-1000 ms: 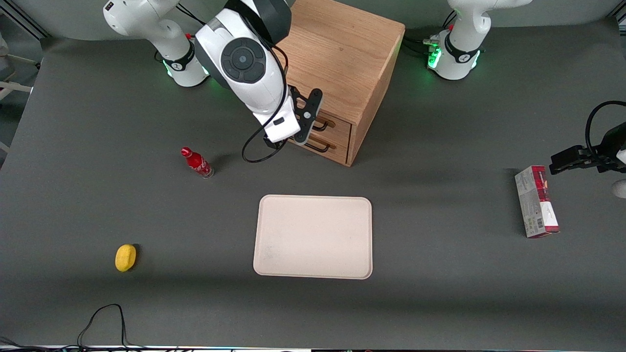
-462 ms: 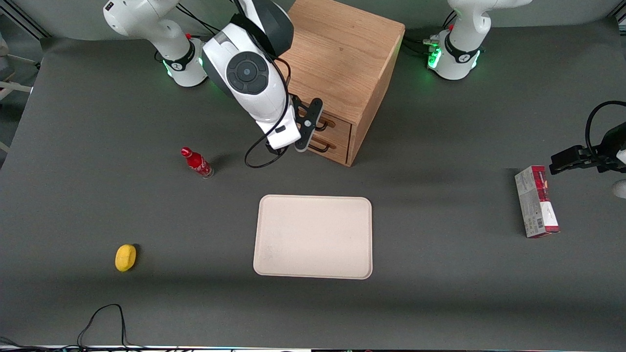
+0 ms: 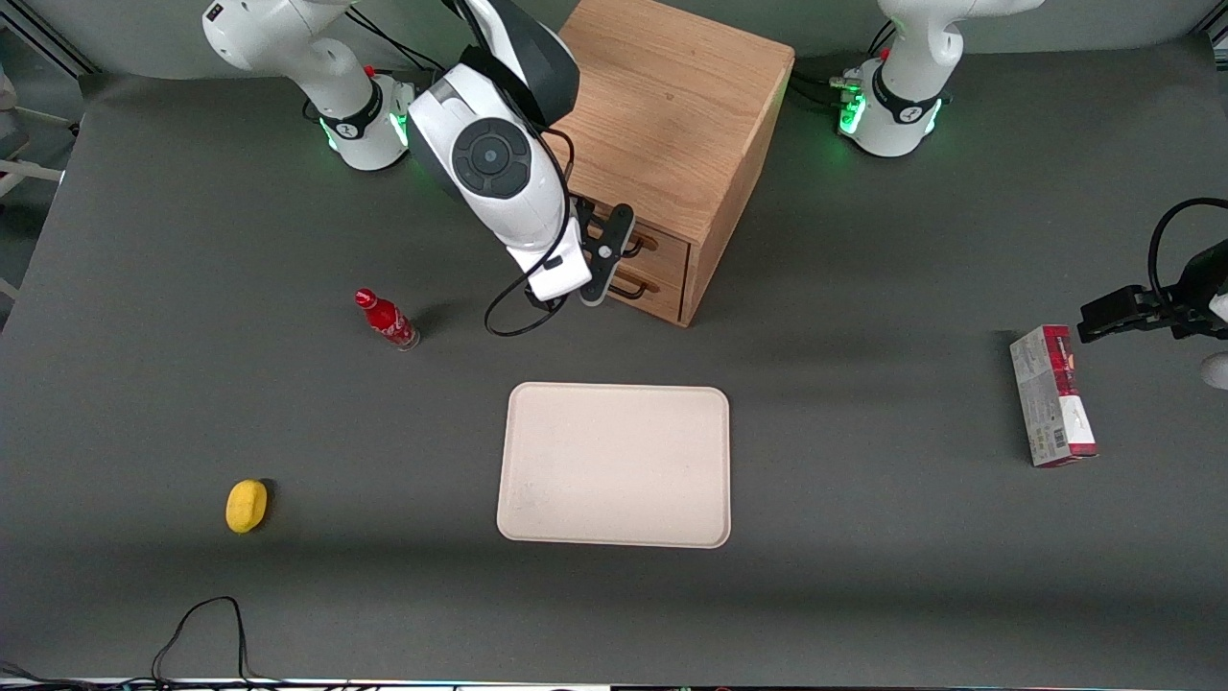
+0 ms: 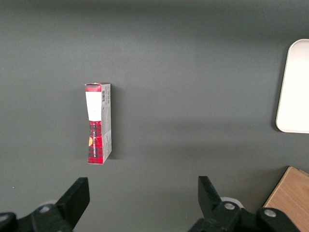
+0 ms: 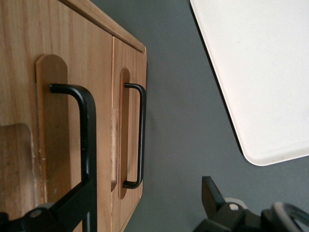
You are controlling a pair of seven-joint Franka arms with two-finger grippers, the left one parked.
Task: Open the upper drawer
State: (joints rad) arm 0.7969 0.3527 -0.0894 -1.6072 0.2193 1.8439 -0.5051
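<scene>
The wooden cabinet (image 3: 672, 106) stands at the back of the table, its two drawers facing the front camera and the working arm's end. The upper drawer (image 3: 669, 246) (image 5: 19, 72) looks shut, flush with the lower drawer (image 3: 657, 293) (image 5: 130, 65). Its black wire handle (image 5: 88, 140) is very near the wrist camera. My gripper (image 3: 604, 257) (image 5: 145, 208) hangs open just in front of the drawer fronts. One finger (image 5: 72, 203) crosses the upper handle in the wrist view. The other finger (image 5: 212, 193) is out over the table past the lower drawer.
A beige tray (image 3: 614, 465) (image 5: 260, 72) lies nearer the front camera than the cabinet. A red bottle (image 3: 386, 320) and a yellow object (image 3: 246, 505) sit toward the working arm's end. A red and grey box (image 3: 1051, 395) (image 4: 98, 123) lies toward the parked arm's end.
My gripper and wrist have moved closer to the drawer fronts and a little lower, toward the handles. The drawers have not moved.
</scene>
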